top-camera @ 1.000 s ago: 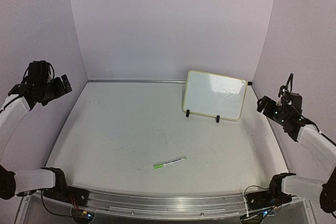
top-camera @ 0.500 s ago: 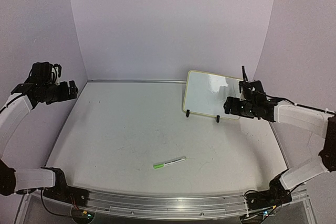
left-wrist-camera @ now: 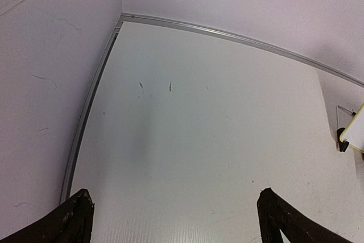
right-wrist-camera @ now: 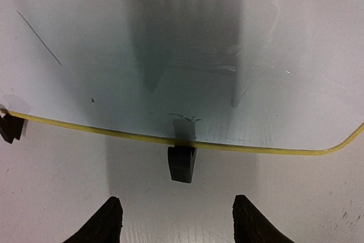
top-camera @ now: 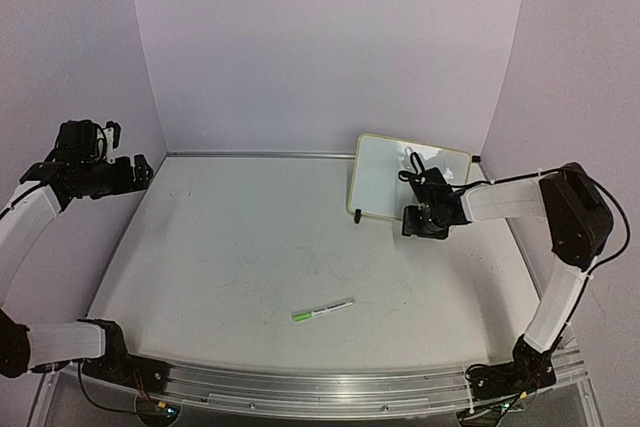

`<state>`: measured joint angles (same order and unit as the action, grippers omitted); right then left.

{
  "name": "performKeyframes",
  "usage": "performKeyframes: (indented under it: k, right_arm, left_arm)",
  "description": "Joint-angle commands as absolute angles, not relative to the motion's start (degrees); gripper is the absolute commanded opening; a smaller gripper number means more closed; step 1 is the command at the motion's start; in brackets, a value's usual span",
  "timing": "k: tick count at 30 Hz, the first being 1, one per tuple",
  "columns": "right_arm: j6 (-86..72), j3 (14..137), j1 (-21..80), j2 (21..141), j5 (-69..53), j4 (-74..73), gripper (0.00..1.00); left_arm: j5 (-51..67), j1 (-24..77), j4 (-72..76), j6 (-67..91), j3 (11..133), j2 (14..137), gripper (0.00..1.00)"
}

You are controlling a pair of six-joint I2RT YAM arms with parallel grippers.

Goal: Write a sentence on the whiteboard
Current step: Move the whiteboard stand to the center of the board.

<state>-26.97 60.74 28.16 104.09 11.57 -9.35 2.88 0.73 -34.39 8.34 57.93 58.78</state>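
Note:
The whiteboard (top-camera: 385, 179) stands upright on two black feet at the back right, glossy white with a pale yellow frame. I see no written sentence on it. In the right wrist view its surface (right-wrist-camera: 182, 44) fills the top and one black foot (right-wrist-camera: 182, 163) sits just ahead of my fingers. My right gripper (top-camera: 424, 224) (right-wrist-camera: 177, 220) is open and empty, low on the table right in front of the board's right foot. My left gripper (top-camera: 138, 173) (left-wrist-camera: 173, 217) is open and empty, raised at the far left. A green marker (top-camera: 322, 310) lies on the table near the front.
The white table (top-camera: 250, 247) has lilac walls on three sides and a metal rail at the front edge (top-camera: 320, 382). The left wrist view shows the back-left corner seam (left-wrist-camera: 122, 18) and the board's left foot (left-wrist-camera: 343, 140) at the right edge.

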Motion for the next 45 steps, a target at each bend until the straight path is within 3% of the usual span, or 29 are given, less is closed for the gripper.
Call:
performKeyframes:
  k: [1, 23, 35, 45]
  right_arm:
    - [-26.9, 64.5, 28.4, 108.2, 14.9, -6.2, 0.57]
    - [-25.8, 67.6, 29.0, 115.2, 20.7, -5.6, 0.01]
    - [-25.0, 66.6, 35.0, 113.7, 19.7, -5.3, 0.0]
    - [-24.3, 71.7, 46.0, 116.0, 18.8, -8.3, 0.0]
  left_arm:
    - [3.5, 0.6, -32.9, 7.4, 57.6, 57.7, 0.99]
    - [3.9, 0.6, -32.8, 7.5, 57.6, 58.3, 1.0]
    - [5.0, 0.6, -32.5, 7.6, 57.5, 58.7, 1.0]
    - [8.3, 0.6, -31.6, 7.7, 57.0, 59.5, 0.99]
